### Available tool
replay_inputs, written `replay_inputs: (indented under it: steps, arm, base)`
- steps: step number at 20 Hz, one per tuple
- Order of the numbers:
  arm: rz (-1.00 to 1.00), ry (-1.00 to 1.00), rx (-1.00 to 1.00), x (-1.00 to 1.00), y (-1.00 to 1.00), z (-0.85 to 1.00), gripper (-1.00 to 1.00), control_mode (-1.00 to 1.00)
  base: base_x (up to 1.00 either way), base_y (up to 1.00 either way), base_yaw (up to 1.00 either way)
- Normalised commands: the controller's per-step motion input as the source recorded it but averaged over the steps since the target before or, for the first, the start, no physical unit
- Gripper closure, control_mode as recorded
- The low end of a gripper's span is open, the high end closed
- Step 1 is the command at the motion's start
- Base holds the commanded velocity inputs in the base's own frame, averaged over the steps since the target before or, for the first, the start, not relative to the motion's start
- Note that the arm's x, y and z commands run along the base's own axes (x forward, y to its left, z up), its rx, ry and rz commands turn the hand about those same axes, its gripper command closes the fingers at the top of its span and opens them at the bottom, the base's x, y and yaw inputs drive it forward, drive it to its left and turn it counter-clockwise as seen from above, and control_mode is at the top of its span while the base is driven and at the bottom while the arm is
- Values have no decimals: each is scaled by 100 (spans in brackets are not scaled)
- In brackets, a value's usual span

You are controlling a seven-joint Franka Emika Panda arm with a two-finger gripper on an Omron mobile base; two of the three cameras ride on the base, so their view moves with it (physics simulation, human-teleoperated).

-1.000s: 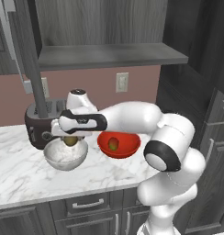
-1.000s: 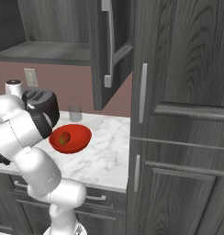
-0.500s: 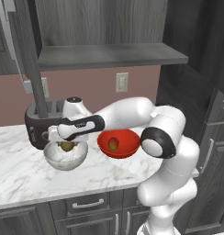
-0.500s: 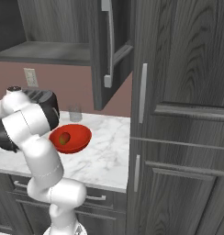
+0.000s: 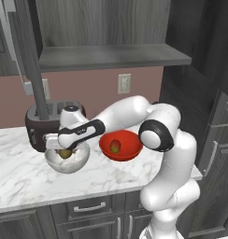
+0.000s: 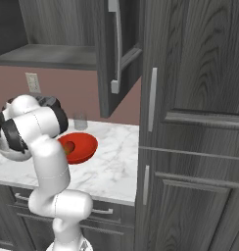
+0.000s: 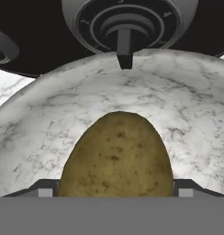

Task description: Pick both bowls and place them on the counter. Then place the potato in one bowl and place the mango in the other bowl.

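My gripper (image 5: 64, 148) hangs just inside the white-grey marbled bowl (image 5: 69, 163), shut on the olive-brown potato (image 5: 65, 153). In the hand view the potato (image 7: 116, 156) spans the gap between both fingertips (image 7: 46, 189), with the marbled bowl (image 7: 178, 114) curving behind it. To the right of that bowl, on the counter (image 5: 22, 177), sits the glossy red bowl (image 5: 130, 150) with the red and yellow-green mango (image 5: 115, 146) inside. The red bowl (image 6: 84, 147) also shows past my arm in the right base view.
A dark toaster (image 5: 36, 126) stands right behind the marbled bowl, its knob (image 7: 125, 23) close ahead of the hand. A dark shelf (image 5: 111, 56) runs overhead. A glass (image 6: 80, 121) stands by the wall, an open cabinet door (image 6: 116, 49) above it and tall cabinets (image 6: 190, 122) to the right.
The hand has shifted a little left and down toward the marbled bowl, the potato moving with it. The elbow has risen. Both bowls stayed put.
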Motion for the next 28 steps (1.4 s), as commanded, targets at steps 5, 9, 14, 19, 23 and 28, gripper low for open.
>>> replay_inputs:
  steps: [5,9,14,19,23,28]
  arm:
    - [0,0,0,4,4,-20,100,-100]
    - [0,0,0,0,2,-17,100,-100]
    - [0,0,0,0,4,-18,-100,-100]
    - [0,0,0,-2,0,-1,-100,-100]
    - [0,0,0,-6,0,1,-100,-100]
    - [0,0,0,-11,-4,5,-100,-100]
  base:
    - [0,0,0]
    - [0,0,0]
    - [0,0,0]
    - [0,0,0]
    - [0,0,0]
    - [0,0,0]
